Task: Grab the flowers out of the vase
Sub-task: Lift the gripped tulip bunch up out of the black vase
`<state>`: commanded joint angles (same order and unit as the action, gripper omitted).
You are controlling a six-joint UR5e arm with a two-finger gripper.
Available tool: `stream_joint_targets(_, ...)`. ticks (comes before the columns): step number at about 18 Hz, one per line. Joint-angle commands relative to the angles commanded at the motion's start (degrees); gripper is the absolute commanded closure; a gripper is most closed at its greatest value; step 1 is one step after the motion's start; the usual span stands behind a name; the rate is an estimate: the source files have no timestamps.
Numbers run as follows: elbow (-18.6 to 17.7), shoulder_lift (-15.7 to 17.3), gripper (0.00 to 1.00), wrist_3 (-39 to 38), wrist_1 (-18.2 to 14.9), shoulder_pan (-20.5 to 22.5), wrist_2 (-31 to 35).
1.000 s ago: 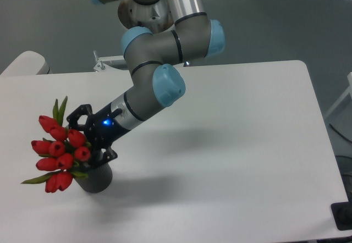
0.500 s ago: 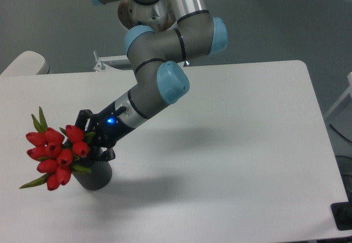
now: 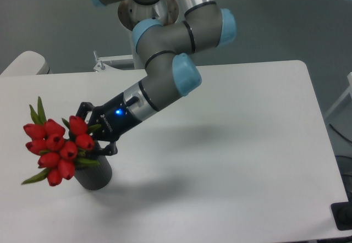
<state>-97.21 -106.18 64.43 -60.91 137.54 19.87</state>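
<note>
The vase (image 3: 94, 175) stands on the white table (image 3: 231, 144), near the left part of its front edge. It is a short dark cylinder, and only its lower body shows; its mouth is hidden behind the leaves and the black fingers above it.

The flowers (image 3: 58, 147) are a tight bunch of red tulip buds with narrow green leaves. The bunch leans up and to the left of the vase, so most buds hang over the table beside the vase and not straight above it. The stems are not visible, because the buds and the pincer cover them. For this reason it is hard to say if the stems are in the vase or already lifted out of it.

The pincer (image 3: 94, 136) sits just above the vase, at the right side of the bunch. Its black fingers (image 3: 104, 147) are on both sides of the lower part of the bunch and seem to be closed on it, though the exact contact is hidden by the buds. A small blue light shines on the wrist, up and right of the vase.

The arm (image 3: 165, 83) rises from there, up and right of the vase, to its base beyond the far table edge. The top of the arm is cut off by the picture border.
</note>
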Motion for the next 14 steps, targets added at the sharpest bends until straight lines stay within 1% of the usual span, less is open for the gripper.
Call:
stream_joint_targets(2, 0.53, 0.18, 0.78, -1.23, 0.0, 1.41, -2.29)
stream_joint_targets(5, 1.4, 0.79, 0.78, -3.6, 0.0, 2.55, -3.35)
stream_joint_targets(7, 2.54, 0.8, 0.78, -5.01, 0.0, 2.82, -3.44)
stream_joint_targets(11, 5.27, 0.88, 0.78, -9.4, 0.0, 5.01, -6.07)
stream_joint_targets(14, 6.94, 0.8, 0.77, -10.73, 0.0, 6.5, -6.51)
